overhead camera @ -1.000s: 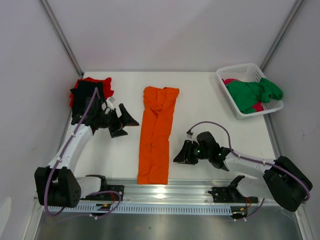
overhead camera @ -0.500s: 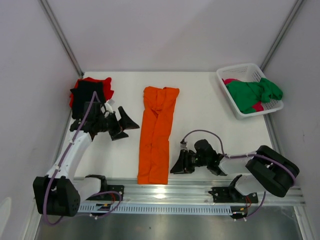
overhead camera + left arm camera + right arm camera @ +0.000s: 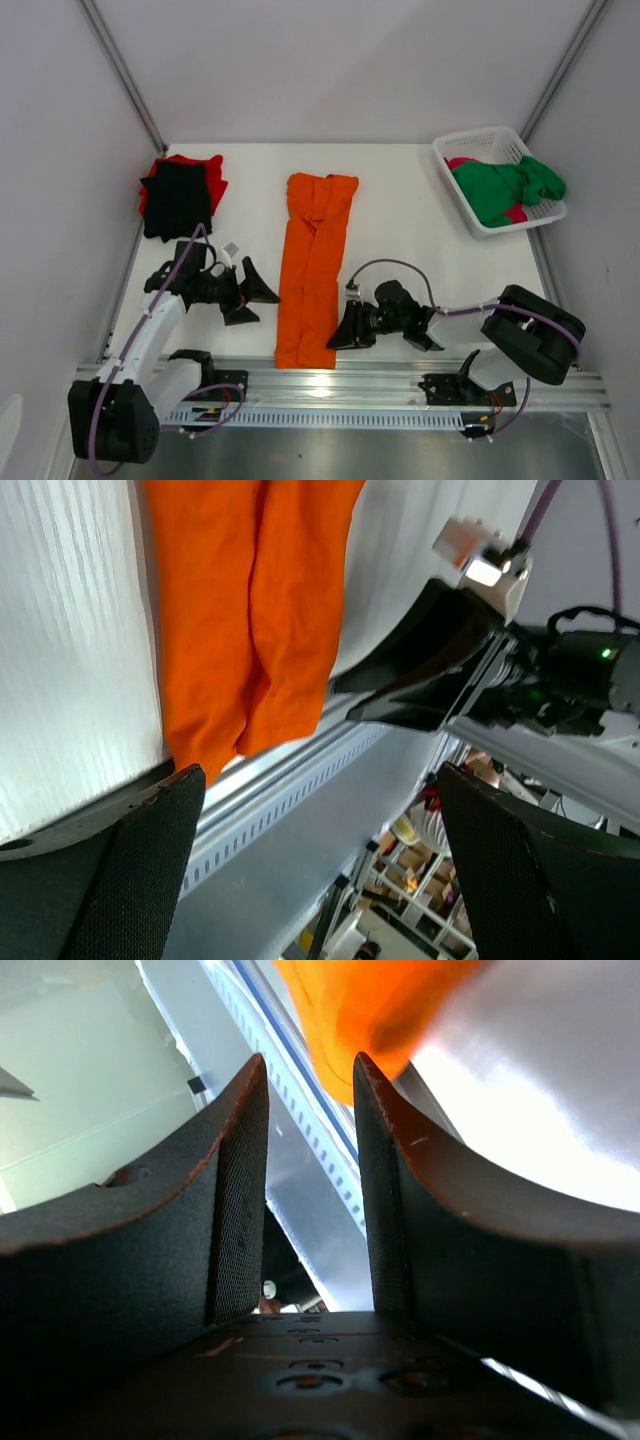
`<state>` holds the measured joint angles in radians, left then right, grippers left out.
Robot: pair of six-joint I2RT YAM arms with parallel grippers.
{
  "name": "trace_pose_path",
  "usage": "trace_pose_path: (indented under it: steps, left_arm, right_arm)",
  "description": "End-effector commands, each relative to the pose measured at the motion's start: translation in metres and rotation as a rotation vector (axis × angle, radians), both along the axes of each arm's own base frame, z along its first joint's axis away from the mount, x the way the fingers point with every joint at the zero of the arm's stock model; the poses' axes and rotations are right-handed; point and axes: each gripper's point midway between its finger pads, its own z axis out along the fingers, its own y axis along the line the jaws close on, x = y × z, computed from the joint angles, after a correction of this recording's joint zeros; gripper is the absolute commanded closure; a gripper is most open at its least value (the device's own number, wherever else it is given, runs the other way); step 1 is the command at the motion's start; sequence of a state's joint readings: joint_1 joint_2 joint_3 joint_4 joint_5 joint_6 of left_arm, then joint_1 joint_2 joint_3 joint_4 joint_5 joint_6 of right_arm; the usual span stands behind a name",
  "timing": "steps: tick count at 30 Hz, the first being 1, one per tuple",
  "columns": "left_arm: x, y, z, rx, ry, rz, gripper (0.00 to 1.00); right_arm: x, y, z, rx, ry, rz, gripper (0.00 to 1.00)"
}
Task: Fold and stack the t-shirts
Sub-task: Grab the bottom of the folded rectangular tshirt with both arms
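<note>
An orange t-shirt point(image 3: 315, 265), folded into a long narrow strip, runs from near the table's far edge to the near edge. It also shows in both wrist views, orange t-shirt point(image 3: 250, 610) and orange t-shirt point(image 3: 370, 1000). My left gripper point(image 3: 256, 303) stands wide open just left of its lower part, nothing between the fingers point(image 3: 130, 880). My right gripper point(image 3: 336, 336) lies low at the strip's near right corner, jaws open with a gap and empty, the cloth edge just beyond the fingertips point(image 3: 255, 1080). A folded black t-shirt point(image 3: 178, 198) lies on a red one point(image 3: 212, 170) at the far left.
A white lattice basket point(image 3: 478, 141) at the far right holds a green t-shirt point(image 3: 505, 187) and a pink one point(image 3: 461, 162). A metal rail point(image 3: 330, 382) runs along the table's near edge, close under the orange strip's end. Walls close in on both sides.
My left gripper has pulled back from the black and red stack toward the near side, beside the orange strip. My right gripper has slid left up to the strip's near corner.
</note>
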<state>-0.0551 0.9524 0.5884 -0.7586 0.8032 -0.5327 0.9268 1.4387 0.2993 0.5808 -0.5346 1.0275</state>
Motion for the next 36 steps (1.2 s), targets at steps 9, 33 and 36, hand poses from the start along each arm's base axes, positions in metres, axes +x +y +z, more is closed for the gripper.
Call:
trace_pose_path:
  steps: [9,33,36]
  left_arm:
    - [-0.048,-0.01,0.0,-0.117,0.035,-0.032,0.0]
    - [-0.073,-0.002,-0.059,-0.06,0.178,0.162,0.0]
    - [-0.072,-0.001,-0.061,-0.057,0.175,0.172,0.0]
  right_arm:
    - [0.01,0.026,0.002,-0.025,-0.029,0.02,0.61]
    - [-0.013,-0.023,-0.017,-0.097,0.005,-0.047,0.61]
    - [-0.013,-0.019,-0.022,-0.092,0.012,-0.039,0.61]
